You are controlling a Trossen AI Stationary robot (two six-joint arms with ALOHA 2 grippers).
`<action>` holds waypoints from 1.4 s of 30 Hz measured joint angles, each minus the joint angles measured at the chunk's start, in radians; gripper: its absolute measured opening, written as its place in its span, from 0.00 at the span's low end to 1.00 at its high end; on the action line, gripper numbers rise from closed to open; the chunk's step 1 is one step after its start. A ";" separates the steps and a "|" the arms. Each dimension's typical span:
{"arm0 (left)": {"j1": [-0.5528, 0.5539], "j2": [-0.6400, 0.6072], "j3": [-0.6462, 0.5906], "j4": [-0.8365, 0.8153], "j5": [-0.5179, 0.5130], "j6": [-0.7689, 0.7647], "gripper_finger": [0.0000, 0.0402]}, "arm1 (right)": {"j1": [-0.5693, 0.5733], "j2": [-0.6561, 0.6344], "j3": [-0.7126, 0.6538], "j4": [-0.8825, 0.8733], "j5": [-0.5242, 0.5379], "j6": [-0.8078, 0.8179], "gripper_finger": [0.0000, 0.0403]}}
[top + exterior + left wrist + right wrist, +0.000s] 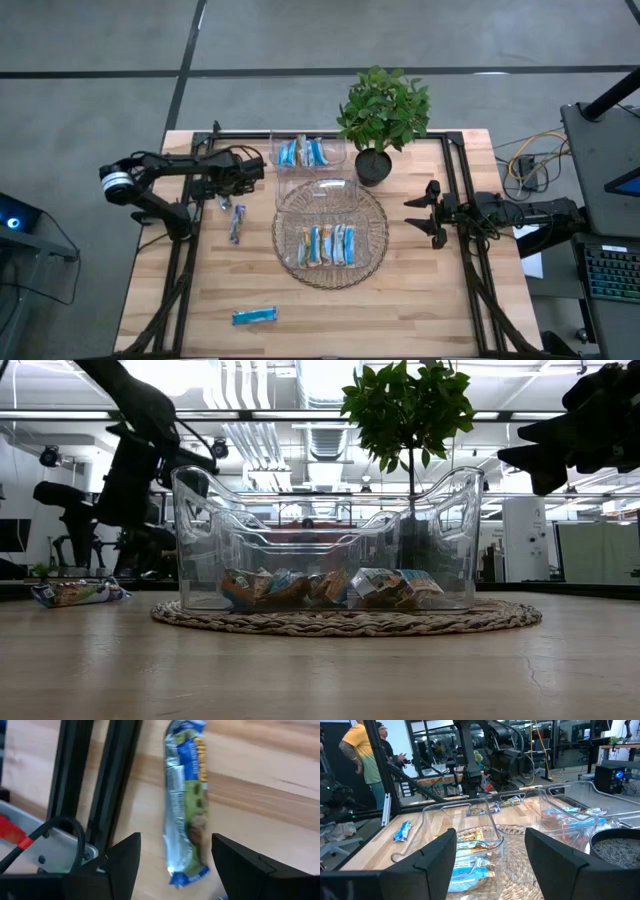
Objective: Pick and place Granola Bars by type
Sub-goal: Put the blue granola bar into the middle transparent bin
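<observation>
A granola bar (187, 805) in blue and silver foil with green and tan markings lies flat on the wooden table, beside the black frame rail (107, 780). My left gripper (175, 840) hangs open above its near end, pointing steeply down, one finger on either side and touching nothing. From above, this gripper (232, 185) stands over two bars (236, 222) at the table's left. Another bar (254, 316) lies near the front edge. More bars fill two clear containers (308, 152) (330, 243). My right gripper (490, 845) waits open at the right (425, 212).
The nearer container sits on a round woven mat (372, 262) at the table's middle. A potted plant (385, 115) stands at the far right of centre. Black frame rails (185, 260) run along the left and right sides. People stand in the room beyond the table (365, 755).
</observation>
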 joint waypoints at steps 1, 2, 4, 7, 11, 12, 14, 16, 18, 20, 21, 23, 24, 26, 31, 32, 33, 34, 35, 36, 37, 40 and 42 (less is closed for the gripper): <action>0.002 0.008 -0.006 0.002 0.000 -0.006 0.56 | 0.000 0.000 0.000 0.000 0.000 0.000 0.56; 0.003 0.012 -0.014 0.015 -0.001 -0.010 0.56 | 0.000 0.000 0.000 0.000 0.000 0.000 0.56; 0.002 0.016 -0.031 0.060 -0.003 -0.011 0.56 | 0.000 0.000 0.000 0.000 0.000 0.000 0.56; 0.002 0.018 -0.061 0.128 0.001 -0.012 0.56 | 0.000 0.000 0.000 0.000 0.000 0.000 0.56; 0.002 0.026 -0.078 0.155 0.000 -0.016 0.56 | 0.000 0.000 0.000 0.000 0.000 0.000 0.56; 0.002 0.028 -0.083 0.155 0.001 -0.016 0.56 | 0.000 0.000 0.000 0.000 0.000 0.000 0.56; 0.002 0.030 -0.094 0.159 -0.002 -0.016 0.56 | 0.000 0.000 0.000 0.000 0.000 0.000 0.56; 0.002 0.029 -0.109 0.190 -0.010 -0.017 0.56 | 0.000 0.000 0.000 0.000 0.000 0.000 0.56; 0.001 0.027 -0.125 0.215 -0.008 -0.016 0.55 | 0.000 0.000 0.000 0.000 0.000 0.000 0.56; 0.001 0.027 -0.130 0.225 -0.003 -0.016 0.52 | 0.000 0.000 0.000 0.000 0.000 0.000 0.56; 0.001 0.027 -0.130 0.227 -0.003 -0.016 0.50 | 0.000 0.000 0.000 0.000 0.000 0.000 0.56; 0.002 0.027 -0.130 0.233 0.002 -0.016 0.44 | 0.000 0.000 0.000 0.000 0.000 0.000 0.56; 0.001 0.027 -0.130 0.236 0.003 -0.016 0.41 | 0.000 0.000 0.000 0.000 0.000 0.000 0.56; 0.001 0.026 -0.131 0.238 0.006 -0.016 0.33 | 0.000 0.000 0.000 0.000 0.000 0.000 0.56; 0.002 0.021 -0.131 0.249 0.017 -0.048 0.09 | 0.000 0.000 0.000 0.000 0.000 0.000 0.56; 0.002 0.018 -0.132 0.242 0.016 -0.059 0.05 | 0.000 0.000 0.000 0.000 0.000 0.000 0.56; 0.002 0.015 -0.133 0.236 0.014 -0.067 0.03 | 0.000 0.000 0.000 0.000 0.000 0.000 0.56; 0.002 0.010 -0.133 0.228 0.015 -0.069 0.03 | 0.000 0.000 0.000 0.000 0.000 0.000 0.56; 0.002 0.006 -0.133 0.224 0.016 -0.069 0.02 | 0.000 0.000 0.000 0.000 0.000 0.000 0.56; 0.002 0.000 -0.132 0.218 0.018 -0.069 0.02 | 0.000 0.000 0.000 0.000 0.000 0.000 0.56; 0.003 -0.006 -0.128 0.203 0.023 -0.072 0.02 | 0.000 0.000 0.000 0.000 0.000 0.000 0.56; -0.004 -0.041 -0.092 0.130 0.027 -0.073 0.01 | 0.000 0.000 0.000 0.000 0.000 0.000 0.56; -0.011 -0.070 -0.055 0.070 0.016 -0.066 0.01 | 0.000 0.000 0.000 0.000 0.000 0.000 0.56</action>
